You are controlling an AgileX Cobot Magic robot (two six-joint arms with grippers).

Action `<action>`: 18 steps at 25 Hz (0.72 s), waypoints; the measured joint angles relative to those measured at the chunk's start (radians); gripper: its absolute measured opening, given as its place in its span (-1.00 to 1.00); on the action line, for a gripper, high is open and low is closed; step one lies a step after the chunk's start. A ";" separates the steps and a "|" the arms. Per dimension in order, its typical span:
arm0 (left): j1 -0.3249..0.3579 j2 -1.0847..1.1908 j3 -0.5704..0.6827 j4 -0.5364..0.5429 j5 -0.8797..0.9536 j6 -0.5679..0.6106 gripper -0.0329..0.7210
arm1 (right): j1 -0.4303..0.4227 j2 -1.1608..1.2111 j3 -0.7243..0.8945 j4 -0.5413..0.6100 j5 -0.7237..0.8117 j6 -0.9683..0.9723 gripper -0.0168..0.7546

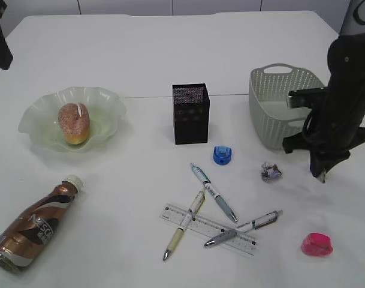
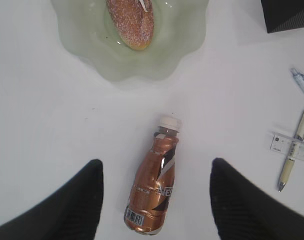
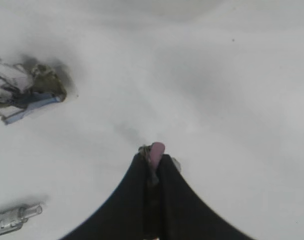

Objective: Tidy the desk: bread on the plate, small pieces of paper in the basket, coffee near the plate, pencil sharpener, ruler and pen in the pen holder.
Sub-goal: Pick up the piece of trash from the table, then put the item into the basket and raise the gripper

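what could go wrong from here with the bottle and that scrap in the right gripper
1. The coffee bottle lies on its side well below the open left gripper fingers; being round, it may roll as they close on it.
2. The right gripper pinches only a small pinkish scrap at its fingertips, beside the basket; it could slip out before reaching it.
3. The pens and ruler overlap, so lifting one may drag the others.
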 joint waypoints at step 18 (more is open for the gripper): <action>0.000 0.000 0.000 -0.010 0.000 0.000 0.36 | 0.000 -0.083 -0.262 0.005 0.204 0.000 -0.88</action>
